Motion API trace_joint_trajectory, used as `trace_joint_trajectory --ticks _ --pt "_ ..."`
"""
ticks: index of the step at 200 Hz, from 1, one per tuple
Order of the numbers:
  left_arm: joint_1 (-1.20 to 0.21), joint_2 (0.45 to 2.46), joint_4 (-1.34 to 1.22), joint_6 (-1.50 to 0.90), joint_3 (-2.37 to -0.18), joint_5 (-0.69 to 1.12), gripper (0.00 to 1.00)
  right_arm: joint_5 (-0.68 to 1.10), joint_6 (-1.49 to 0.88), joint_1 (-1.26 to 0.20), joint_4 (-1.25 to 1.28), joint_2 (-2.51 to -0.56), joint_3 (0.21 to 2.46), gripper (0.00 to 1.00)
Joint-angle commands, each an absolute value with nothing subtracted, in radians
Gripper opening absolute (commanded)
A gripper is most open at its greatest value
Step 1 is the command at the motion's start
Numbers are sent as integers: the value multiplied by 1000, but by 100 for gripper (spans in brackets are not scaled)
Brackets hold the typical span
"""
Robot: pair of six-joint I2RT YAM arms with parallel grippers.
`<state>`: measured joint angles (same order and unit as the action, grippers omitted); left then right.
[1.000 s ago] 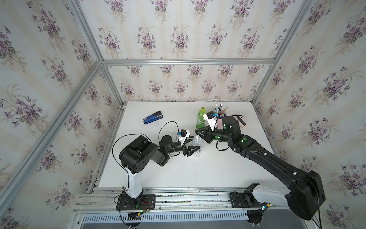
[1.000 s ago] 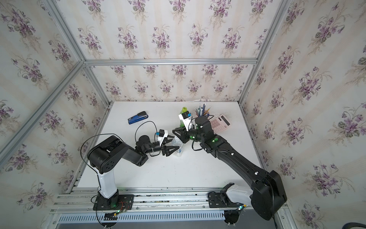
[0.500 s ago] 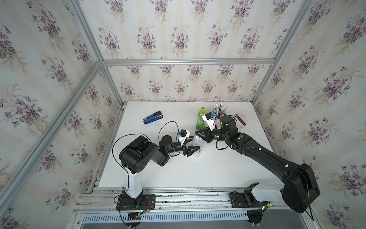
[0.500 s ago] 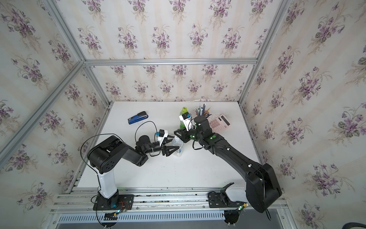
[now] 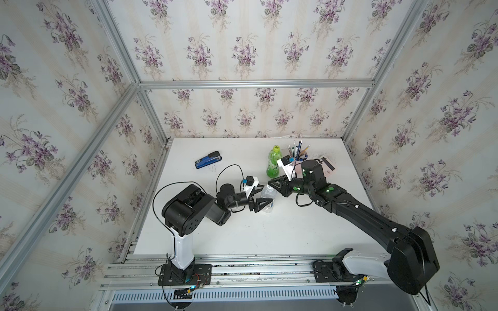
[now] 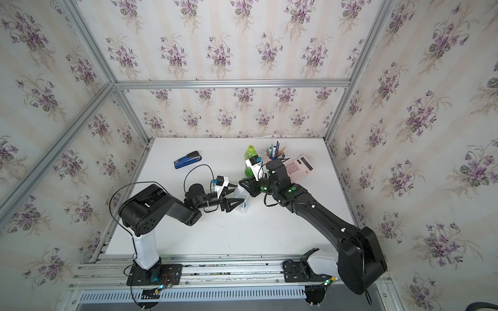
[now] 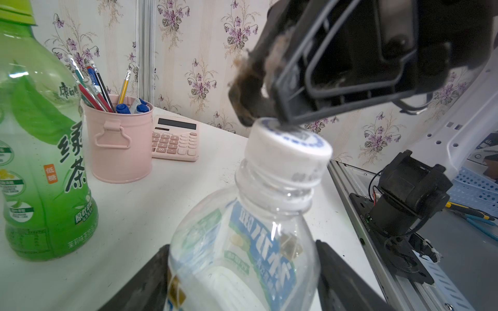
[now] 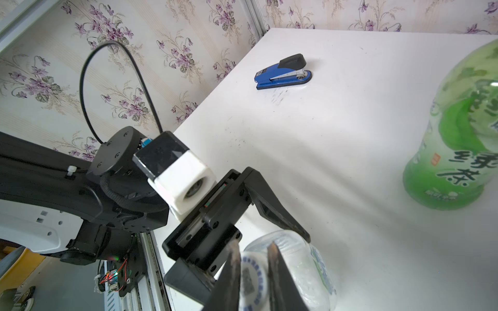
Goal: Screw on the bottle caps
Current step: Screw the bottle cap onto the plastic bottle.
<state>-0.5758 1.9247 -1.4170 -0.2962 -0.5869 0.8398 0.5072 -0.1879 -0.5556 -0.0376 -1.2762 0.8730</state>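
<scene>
The left tool (image 5: 265, 195) has its jaws partly apart and pressed against both sides of the clear bottle (image 7: 242, 242), which stands on the bench (image 5: 242, 237) between them. A white cap (image 7: 291, 150) with a blue printed ring sits on the bottle's neck; how far it is screwed down cannot be told. The right tool (image 7: 250, 115) is directly above that cap with its jaws drawn almost together. It grips nothing, and its tips touch the cap's top near the rim. In the right wrist view the cap shows through the narrow slit between the two fingers (image 8: 233, 269).

The green bottle (image 5: 274, 165) stands upright just behind the right tool with its yellow-green cap (image 5: 276, 148) on. Beyond it are a pink pen cup (image 7: 121, 145) and a calculator (image 7: 175, 140). A blue stapler (image 5: 208, 159) lies well away from the left tool, towards the back wall.
</scene>
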Motion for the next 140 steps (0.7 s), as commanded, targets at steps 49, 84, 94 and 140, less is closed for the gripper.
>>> trace_joint_trajectory --ticks 49,84,94,140 --pt "-575 1936 -1180 -285 -581 800 81 502 -206 -558 -63 -1237 843 19" --pt "-574 1937 -1173 -288 -585 793 81 512 -228 -558 -73 -1191 814 19" --pt "-574 1937 -1173 -288 -584 790 81 521 -237 -559 -76 -1181 807 20" --pt "-574 1937 -1172 -290 -585 789 81 547 -251 -586 -113 -1138 773 25"
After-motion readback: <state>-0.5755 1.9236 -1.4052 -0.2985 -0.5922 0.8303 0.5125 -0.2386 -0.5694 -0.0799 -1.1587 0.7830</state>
